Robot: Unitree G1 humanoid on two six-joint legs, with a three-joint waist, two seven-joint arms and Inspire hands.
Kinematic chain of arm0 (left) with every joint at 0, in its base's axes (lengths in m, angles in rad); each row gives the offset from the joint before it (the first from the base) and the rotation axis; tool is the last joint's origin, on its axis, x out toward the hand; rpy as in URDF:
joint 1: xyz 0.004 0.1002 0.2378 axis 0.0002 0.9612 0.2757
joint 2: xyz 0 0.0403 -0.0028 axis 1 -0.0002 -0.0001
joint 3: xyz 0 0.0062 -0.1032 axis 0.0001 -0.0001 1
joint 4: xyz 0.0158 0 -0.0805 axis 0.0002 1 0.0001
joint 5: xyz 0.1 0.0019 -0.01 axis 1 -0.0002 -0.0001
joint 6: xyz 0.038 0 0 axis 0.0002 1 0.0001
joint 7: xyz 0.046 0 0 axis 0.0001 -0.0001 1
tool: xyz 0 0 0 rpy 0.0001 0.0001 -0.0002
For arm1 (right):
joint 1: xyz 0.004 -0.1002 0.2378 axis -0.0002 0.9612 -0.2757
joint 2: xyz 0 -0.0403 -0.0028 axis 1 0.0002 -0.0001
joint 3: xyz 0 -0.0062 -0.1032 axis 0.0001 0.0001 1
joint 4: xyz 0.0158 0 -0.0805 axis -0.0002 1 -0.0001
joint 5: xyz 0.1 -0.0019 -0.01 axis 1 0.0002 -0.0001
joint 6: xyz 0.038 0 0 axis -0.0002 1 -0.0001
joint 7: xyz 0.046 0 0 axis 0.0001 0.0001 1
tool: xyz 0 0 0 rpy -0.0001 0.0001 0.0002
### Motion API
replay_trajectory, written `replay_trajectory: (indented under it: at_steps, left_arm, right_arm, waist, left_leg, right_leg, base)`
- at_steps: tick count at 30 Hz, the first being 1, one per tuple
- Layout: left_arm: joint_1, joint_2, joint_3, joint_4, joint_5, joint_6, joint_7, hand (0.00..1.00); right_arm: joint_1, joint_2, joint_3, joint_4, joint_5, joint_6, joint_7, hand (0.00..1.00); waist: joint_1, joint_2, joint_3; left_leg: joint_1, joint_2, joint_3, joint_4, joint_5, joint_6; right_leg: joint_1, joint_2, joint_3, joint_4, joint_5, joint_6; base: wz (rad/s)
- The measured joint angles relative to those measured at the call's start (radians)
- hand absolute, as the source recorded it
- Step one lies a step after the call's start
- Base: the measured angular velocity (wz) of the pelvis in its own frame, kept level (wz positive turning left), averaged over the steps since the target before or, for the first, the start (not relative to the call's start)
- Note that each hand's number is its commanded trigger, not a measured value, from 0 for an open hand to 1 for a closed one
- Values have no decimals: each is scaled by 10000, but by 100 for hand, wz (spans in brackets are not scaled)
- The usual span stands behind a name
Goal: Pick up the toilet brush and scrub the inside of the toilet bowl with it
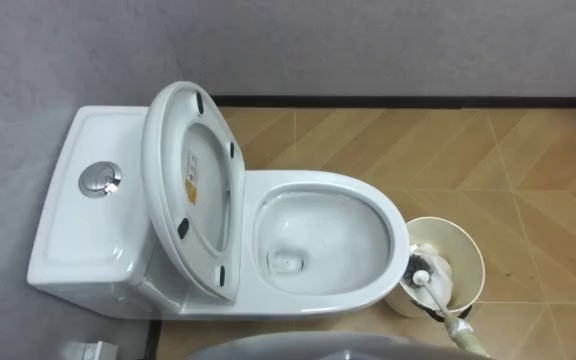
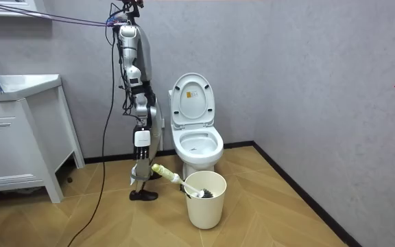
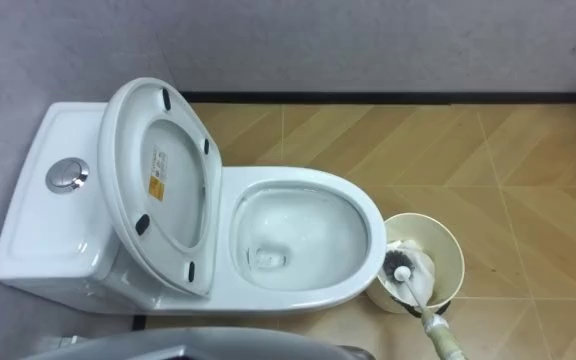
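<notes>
The white toilet [image 1: 368, 205] lies side-on below me, its tank at the left and its open bowl [image 3: 298, 235] at the right. Seat and lid [image 1: 183, 175] stand raised against the tank. Right of the bowl a cream bucket [image 1: 471, 262] holds the toilet brush [image 1: 424, 276], bristle head down inside. The brush's pale handle [image 1: 460, 332] leans out over the rim toward the lower right. In the room view I stand upright at the toilet's side, facing it, with my right hand [image 2: 141, 140] hanging by my hip above the handle's end [image 2: 159, 169].
The grey wall runs close behind the toilet with a dark skirting [image 1: 418, 101]. A round flush button [image 1: 99, 180] sits on the tank top. Wooden floor [image 1: 528, 170] stretches beyond the bucket. A white cabinet [image 2: 19, 137] stands at the room view's left.
</notes>
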Motion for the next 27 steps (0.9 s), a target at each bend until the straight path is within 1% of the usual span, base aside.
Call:
replay_trajectory:
  at_steps: [8,12,14,15,19,20,22,25,26,27]
  left_arm:
    - [22,-1,-9,28,-1,63,-24,0]
    - [81,1,22,3,-2,79,-136,0]
    - [125,1,8,-10,3,81,-136,0]
    - [170,-2,37,-9,11,80,-136,0]
    - [322,-3,581,-29,21,70,-97,0]
    - [360,0,673,-51,19,70,-77,0]
    - [459,36,929,-78,7,84,-17,0]
    - [452,157,986,-142,12,81,47,0]
    - [440,180,1008,-166,12,76,47,0]
    - [423,199,1177,-243,11,61,57,0]
  right_arm:
    - [-24,1,-11,3,25,3,-47,0]
    - [-11,11,-391,-6,86,5,-188,0]
    - [3,8,-402,-3,486,3,-430,0]
    - [43,15,-550,14,858,0,-631,0]
    - [94,8,-1579,185,2130,-9,-1223,0]
    - [90,6,-1713,240,2321,-10,-1329,0]
    - [140,-13,-2261,344,3113,-6,-1687,0]
    - [242,-27,-2778,303,4274,-16,-2184,0]
    - [270,-40,-2903,294,4552,-28,-2300,0]
    - [319,-70,-3196,278,5093,-46,-2557,0]
  waist:
    - [0,-12,-1]
    - [-25,-59,-5]
    - [-24,-68,-4]
    - [-41,-72,-5]
    - [-157,-90,-10]
    - [-200,-103,-12]
    - [-392,-148,-8]
    - [-555,-273,2]
    - [-562,-298,4]
    - [-570,-335,11]
  left_leg:
    - [-2,-7,-1,0,-4,2]
    - [2,-12,5,-18,-4,2]
    - [23,-8,25,-49,-3,2]
    - [48,-11,19,-51,-3,2]
    - [64,-19,8,-44,-1,3]
    - [69,-20,8,-45,-1,3]
    - [55,-18,10,-28,0,3]
    - [-1,-2,8,9,0,4]
    - [-6,1,10,10,-1,4]
    - [-16,5,12,5,-1,4]
  right_leg:
    - [4,-8,-9,-12,0,0]
    - [15,-11,-2,-28,0,1]
    - [16,-1,26,-29,0,1]
    - [46,-4,23,-28,0,1]
    - [63,-19,-19,-21,0,1]
    - [65,-21,-20,-21,0,1]
    - [64,-19,-10,-17,0,0]
    - [30,-6,-1,-26,-3,-2]
    - [20,-3,5,-24,-3,-2]
    - [4,4,25,-18,-2,-2]
  base:
    - [0]
    - [0]
    - [0]
    - [0]
    - [0]
    - [0]
    - [0]
    - [0]
    - [0]
    - [-3]
